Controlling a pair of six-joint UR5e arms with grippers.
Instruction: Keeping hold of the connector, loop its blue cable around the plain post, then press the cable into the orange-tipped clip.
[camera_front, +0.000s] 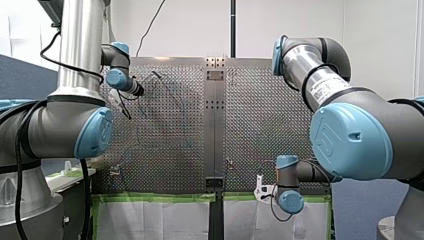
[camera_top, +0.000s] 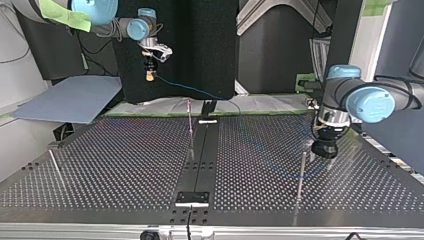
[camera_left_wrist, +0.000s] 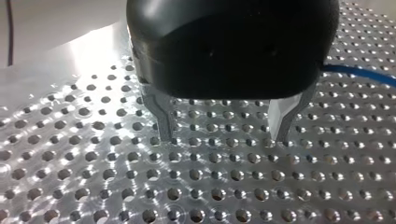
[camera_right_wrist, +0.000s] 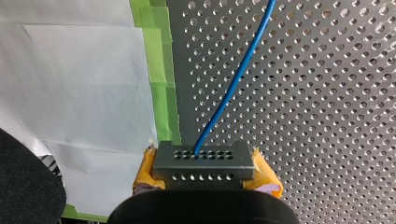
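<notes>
In the right wrist view my right gripper (camera_right_wrist: 205, 171) is shut on a black connector (camera_right_wrist: 201, 162), yellow pads (camera_right_wrist: 264, 171) on both sides of it. The blue cable (camera_right_wrist: 233, 88) runs out ahead over the plate. In the top view that gripper (camera_top: 149, 75) hangs high beyond the table's far edge, and the cable (camera_top: 192, 90) slopes down towards the middle. A thin clip with a reddish tip (camera_top: 190, 116) stands at the far middle. My left gripper (camera_left_wrist: 223, 139) is open and empty, its metal fingertips just above the plate, close to a plain post (camera_top: 301, 170).
Another plain post (camera_top: 55, 165) leans at the top view's left. A dark centre strip (camera_top: 200, 155) with a bracket (camera_top: 192, 198) splits the perforated plate. Green tape (camera_right_wrist: 163, 88) and white paper (camera_right_wrist: 79, 93) border the plate under my right gripper.
</notes>
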